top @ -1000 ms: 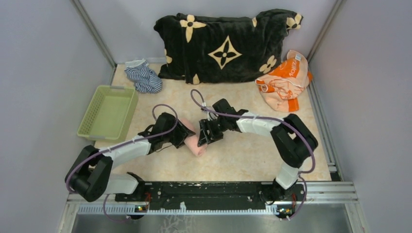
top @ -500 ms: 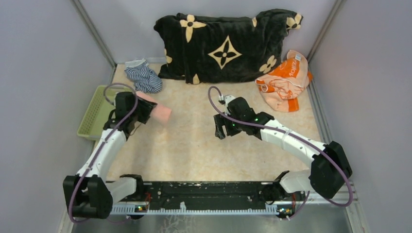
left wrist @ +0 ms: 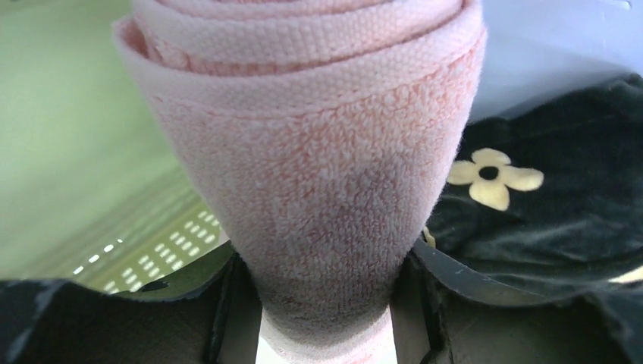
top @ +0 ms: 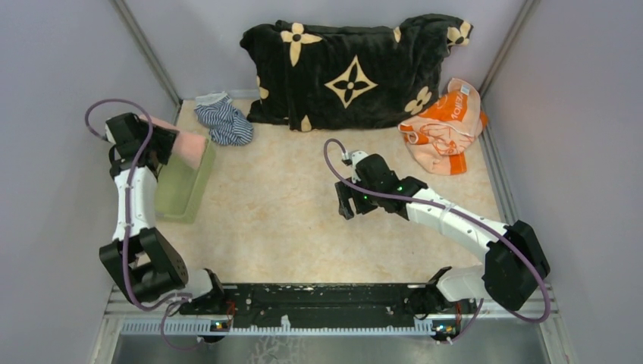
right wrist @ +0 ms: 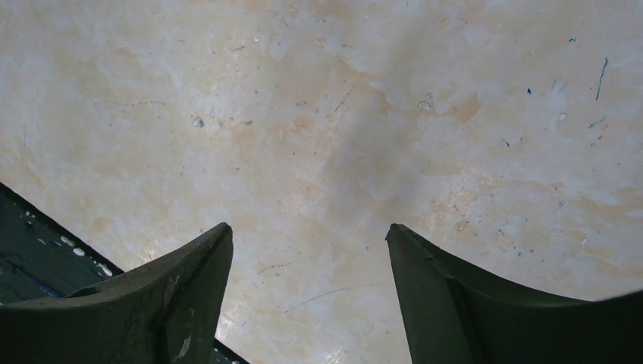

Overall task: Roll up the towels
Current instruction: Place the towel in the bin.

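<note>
My left gripper (top: 163,145) is shut on the rolled pale pink towel (top: 188,147) and holds it in the air over the far end of the green basket (top: 173,191). In the left wrist view the pink roll (left wrist: 326,159) fills the frame between the two fingers, my left gripper (left wrist: 326,303) clamped on its lower part. The orange printed towel (top: 443,129) lies crumpled at the back right. My right gripper (top: 346,206) is open and empty above the middle of the table; in the right wrist view the right gripper (right wrist: 307,250) shows only bare table between its fingers.
The big black blanket with cream flowers (top: 352,72) lies along the back wall. A blue-and-white striped cloth (top: 224,121) lies at the back left beside the basket. Grey walls close in the left and right sides.
My left arm has carried the rolled pink towel from the table's middle to the left and now holds it over the basket. My right arm pulled back right, then stayed still.
</note>
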`<action>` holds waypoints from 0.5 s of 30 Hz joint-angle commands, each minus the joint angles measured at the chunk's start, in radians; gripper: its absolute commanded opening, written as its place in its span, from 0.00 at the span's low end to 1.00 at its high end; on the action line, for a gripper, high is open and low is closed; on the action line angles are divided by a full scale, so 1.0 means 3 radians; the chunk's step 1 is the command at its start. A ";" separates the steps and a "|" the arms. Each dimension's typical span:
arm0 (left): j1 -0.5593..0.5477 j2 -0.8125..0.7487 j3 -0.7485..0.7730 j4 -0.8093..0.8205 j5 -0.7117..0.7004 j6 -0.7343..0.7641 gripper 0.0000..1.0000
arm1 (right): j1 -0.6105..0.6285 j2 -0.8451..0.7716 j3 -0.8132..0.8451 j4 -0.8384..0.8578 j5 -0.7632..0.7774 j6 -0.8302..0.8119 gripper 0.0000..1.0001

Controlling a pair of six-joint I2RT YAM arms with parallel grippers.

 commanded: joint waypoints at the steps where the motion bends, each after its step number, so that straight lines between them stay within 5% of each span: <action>1: 0.0224 0.0210 0.0108 0.0136 0.0192 0.0257 0.38 | -0.0020 -0.0102 -0.0003 0.0147 0.0015 -0.0077 0.74; 15: 0.0705 0.0499 -0.0711 0.0193 0.0199 0.0566 0.39 | -0.0020 -0.0063 -0.0045 0.0227 -0.0075 -0.0136 0.74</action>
